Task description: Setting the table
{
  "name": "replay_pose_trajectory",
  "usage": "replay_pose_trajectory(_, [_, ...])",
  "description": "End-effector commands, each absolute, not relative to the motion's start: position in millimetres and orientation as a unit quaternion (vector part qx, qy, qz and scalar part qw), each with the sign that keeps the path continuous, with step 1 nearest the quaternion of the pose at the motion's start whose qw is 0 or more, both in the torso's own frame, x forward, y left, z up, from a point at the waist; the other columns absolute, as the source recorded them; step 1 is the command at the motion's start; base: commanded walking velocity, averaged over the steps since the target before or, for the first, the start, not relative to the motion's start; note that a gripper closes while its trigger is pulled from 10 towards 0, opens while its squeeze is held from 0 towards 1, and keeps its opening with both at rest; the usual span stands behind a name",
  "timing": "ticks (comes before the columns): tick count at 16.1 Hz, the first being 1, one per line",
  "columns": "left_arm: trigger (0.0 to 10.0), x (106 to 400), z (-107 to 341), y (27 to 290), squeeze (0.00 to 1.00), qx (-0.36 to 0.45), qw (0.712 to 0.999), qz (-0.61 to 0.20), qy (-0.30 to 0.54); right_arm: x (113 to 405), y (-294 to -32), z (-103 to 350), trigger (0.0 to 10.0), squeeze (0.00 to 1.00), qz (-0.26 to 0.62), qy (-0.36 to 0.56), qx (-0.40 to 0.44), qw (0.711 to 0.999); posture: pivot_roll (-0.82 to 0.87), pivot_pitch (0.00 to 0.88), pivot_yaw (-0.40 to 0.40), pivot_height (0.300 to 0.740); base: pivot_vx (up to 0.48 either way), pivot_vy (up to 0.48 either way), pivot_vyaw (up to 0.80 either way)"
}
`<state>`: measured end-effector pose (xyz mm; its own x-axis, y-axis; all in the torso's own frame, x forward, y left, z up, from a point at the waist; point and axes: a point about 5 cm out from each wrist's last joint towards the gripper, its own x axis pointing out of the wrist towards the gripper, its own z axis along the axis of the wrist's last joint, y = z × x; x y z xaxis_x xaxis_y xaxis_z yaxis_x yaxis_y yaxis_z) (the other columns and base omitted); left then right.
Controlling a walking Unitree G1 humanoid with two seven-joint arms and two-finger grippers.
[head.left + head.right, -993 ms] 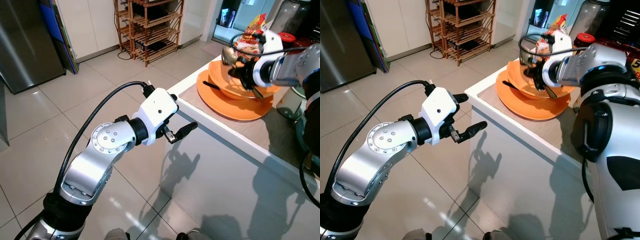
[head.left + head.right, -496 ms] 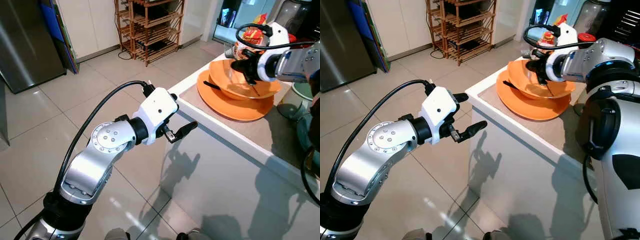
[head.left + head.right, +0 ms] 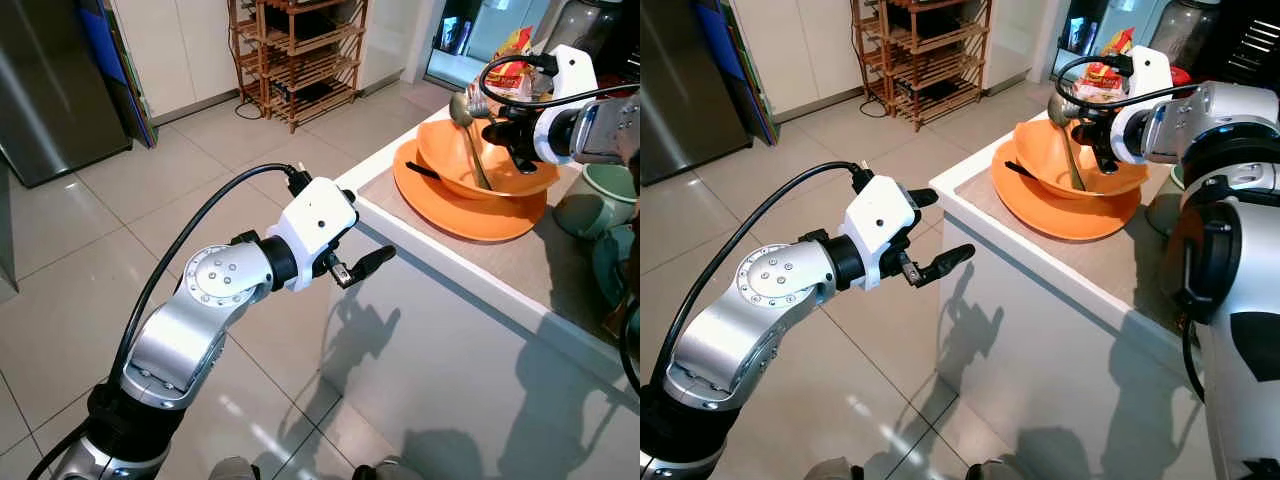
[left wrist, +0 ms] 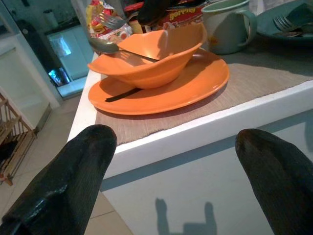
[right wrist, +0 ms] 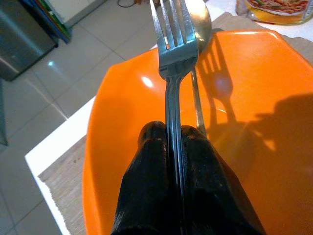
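Note:
My right gripper (image 3: 522,132) hovers over the far side of an orange bowl (image 3: 500,172) and is shut on a steel fork (image 5: 171,44), prongs pointing away from the wrist. A metal spoon (image 3: 470,140) leans inside the bowl, its head sticking up over the rim. The bowl sits on an orange plate (image 3: 450,212) laid on a beige placemat (image 3: 520,255) at the corner of the white counter. My left gripper (image 3: 362,226) is open in the air just off that counter corner, holding nothing.
A green mug (image 3: 590,200) stands right of the plate, and a teal plate (image 4: 293,29) with another fork lies beyond it. Food packets and jars crowd the counter's back. A wooden rack (image 3: 300,55) and a steel fridge (image 3: 50,80) stand across the tiled floor.
My right gripper has moved right across the bowl with the fork, leaving the spoon leaning in the bowl and uncovering the green mug. The left arm has stayed still.

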<state>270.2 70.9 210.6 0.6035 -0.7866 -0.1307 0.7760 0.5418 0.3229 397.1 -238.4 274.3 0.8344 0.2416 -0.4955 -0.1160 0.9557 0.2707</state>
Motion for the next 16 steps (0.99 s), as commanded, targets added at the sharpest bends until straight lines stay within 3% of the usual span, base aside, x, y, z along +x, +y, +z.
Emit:
replay_pose_trajectory(1, [10.0, 271.2, 214.3, 68.7, 0.00, 0.186, 0.873, -0.449, -0.023, 395.4, -244.3, 283.5, 0.0, 0.00, 0.105, 0.254, 0.124, 0.953, 0.01, 0.000, -0.051, 0.740, 0.000, 0.000, 0.00])
replay_pose_trajectory(5, [10.0, 271.5, 217.3, 69.9, 0.00, 0.176, 0.883, -0.433, -0.033, 393.3, -245.9, 311.7, 0.0, 0.00, 0.150, 0.202, 0.155, 0.955, 0.02, 0.000, -0.062, 0.740, 0.000, 0.000, 0.00])
replay_pose_trajectory(6, [10.0, 278.0, 221.6, 72.8, 0.00, 0.173, 0.903, -0.389, -0.051, 394.5, -247.3, 329.1, 1.8, 0.00, 0.167, 0.146, 0.135, 0.966, 0.02, 0.000, -0.066, 0.740, 0.000, 0.000, 0.00])
replay_pose_trajectory(7, [10.0, 285.8, 225.5, 76.9, 0.00, 0.165, 0.925, -0.336, -0.069, 395.9, -247.1, 341.8, 10.0, 0.00, 0.177, 0.069, 0.109, 0.976, 0.02, 0.000, -0.069, 0.740, 0.000, 0.000, 0.00])
replay_pose_trajectory(8, [10.0, 293.4, 226.5, 85.7, 0.00, 0.145, 0.949, -0.272, -0.072, 388.2, -240.7, 346.9, 10.0, 0.00, 0.180, -0.028, 0.082, 0.980, 0.03, 0.000, -0.063, 0.740, 0.000, 0.000, 0.00])
replay_pose_trajectory(9, [10.0, 294.8, 227.0, 89.6, 0.00, 0.134, 0.956, -0.252, -0.074, 380.1, -236.3, 344.5, 10.0, 0.00, 0.183, -0.050, 0.090, 0.978, 0.03, 0.000, -0.061, 0.740, 0.000, 0.000, 0.00])
replay_pose_trajectory(12, [10.0, 293.6, 232.9, 110.1, 0.00, 0.112, 0.971, -0.188, -0.093, 312.4, -201.9, 306.5, 10.0, 0.00, 0.196, -0.184, 0.096, 0.958, 0.03, 0.000, -0.031, 0.740, 0.000, 0.000, 0.00])
replay_pose_trajectory(14, [10.0, 290.7, 230.3, 110.5, 0.00, 0.121, 0.969, -0.192, -0.096, 292.6, -187.1, 280.3, 10.0, 0.00, 0.186, -0.183, 0.067, 0.963, 0.03, 0.000, -0.018, 0.740, 0.000, 0.000, 0.00])
replay_pose_trajectory(16, [10.0, 286.1, 225.4, 109.2, 0.00, 0.123, 0.968, -0.196, -0.099, 265.1, -173.1, 260.0, 10.0, 0.00, 0.149, -0.185, 0.111, 0.965, 0.02, 0.002, -0.004, 0.740, -0.126, 0.000, 0.00])
